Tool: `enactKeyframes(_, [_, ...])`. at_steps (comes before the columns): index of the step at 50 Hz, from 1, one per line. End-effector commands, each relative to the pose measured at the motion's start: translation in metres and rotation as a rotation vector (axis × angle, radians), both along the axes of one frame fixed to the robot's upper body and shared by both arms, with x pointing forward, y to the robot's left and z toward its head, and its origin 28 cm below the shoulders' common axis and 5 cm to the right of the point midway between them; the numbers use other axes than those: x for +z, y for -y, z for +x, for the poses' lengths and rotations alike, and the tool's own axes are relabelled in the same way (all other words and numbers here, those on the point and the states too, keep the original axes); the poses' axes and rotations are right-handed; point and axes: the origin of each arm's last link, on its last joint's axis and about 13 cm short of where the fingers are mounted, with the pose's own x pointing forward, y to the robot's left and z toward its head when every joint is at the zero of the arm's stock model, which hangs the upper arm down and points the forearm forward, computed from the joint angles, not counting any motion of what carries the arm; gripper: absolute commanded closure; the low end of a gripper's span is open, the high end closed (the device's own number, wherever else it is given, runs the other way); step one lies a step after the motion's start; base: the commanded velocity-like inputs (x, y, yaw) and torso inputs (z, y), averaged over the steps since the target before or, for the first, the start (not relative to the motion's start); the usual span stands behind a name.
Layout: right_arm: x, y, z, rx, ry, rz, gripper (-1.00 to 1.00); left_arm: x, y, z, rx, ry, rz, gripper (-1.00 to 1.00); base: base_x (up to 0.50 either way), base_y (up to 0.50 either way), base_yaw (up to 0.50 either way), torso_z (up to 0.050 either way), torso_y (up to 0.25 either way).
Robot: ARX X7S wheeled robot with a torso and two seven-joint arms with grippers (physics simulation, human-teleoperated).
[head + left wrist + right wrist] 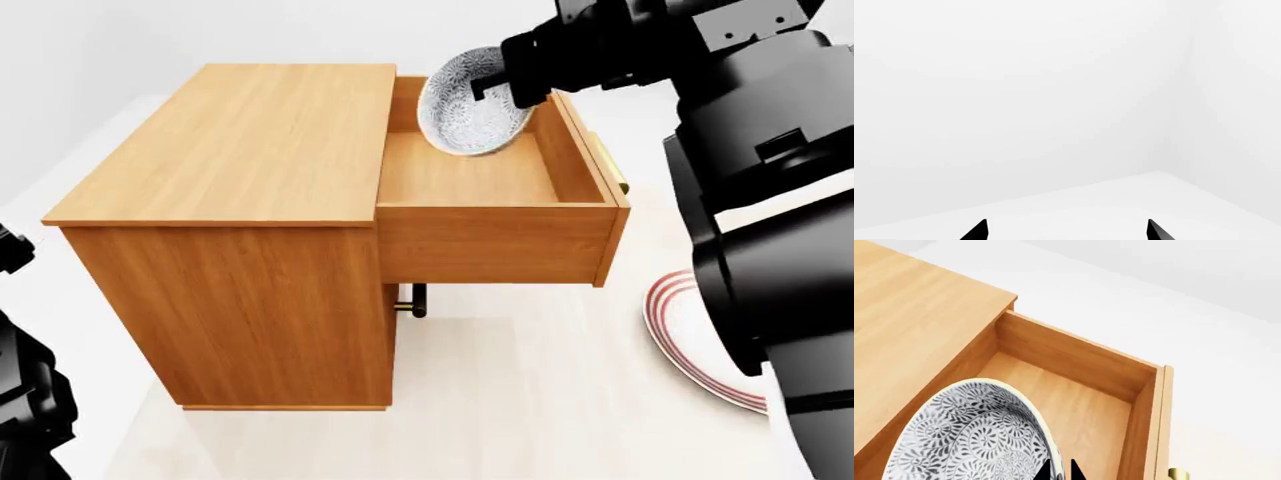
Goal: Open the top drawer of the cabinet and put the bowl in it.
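The orange-brown cabinet point(240, 150) stands in the middle of the head view. Its top drawer point(494, 240) is pulled out to the right, showing a plain wooden inside and a brass handle point(615, 172). My right gripper point(501, 85) is shut on the rim of the grey-blue patterned bowl point(467, 105) and holds it tilted over the far part of the open drawer. In the right wrist view the fingertips point(1047, 471) pinch the bowl's rim point(967, 435) above the drawer point(1074, 365). My left gripper point(1067, 229) is open and empty, facing white walls.
A white plate point(694, 340) with red rim rings lies on the floor at the right, partly hidden by my right arm. A lower drawer's handle point(411, 298) shows under the open drawer. My left arm point(20, 400) is at the bottom left.
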Motion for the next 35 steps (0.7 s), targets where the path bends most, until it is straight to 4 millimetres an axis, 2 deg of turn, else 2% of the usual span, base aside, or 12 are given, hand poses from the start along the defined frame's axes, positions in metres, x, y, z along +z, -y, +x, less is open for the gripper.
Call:
enactKeyframes(1, [-0.013, -0.004, 0.001, 0.011, -0.061, 0.049, 1.0, -0.001, -0.001, -0.001, 0.005, -0.004, -0.001, -1.0, 0.0, 0.0, 0.0, 0.0, 0.0])
enactKeyframes(25, [-0.055, 0.001, 0.012, -0.019, -0.077, 0.153, 1.0, -0.004, -0.002, -0.003, 0.009, -0.007, 0.0, -1.0, 0.0, 0.0, 0.0, 0.0, 0.0])
enactKeyframes(35, [-0.057, 0.0, 0.012, -0.02, -0.077, 0.174, 1.0, -0.007, 0.0, -0.003, 0.006, -0.015, 0.003, -1.0, 0.0, 0.0, 0.0, 0.0, 0.001])
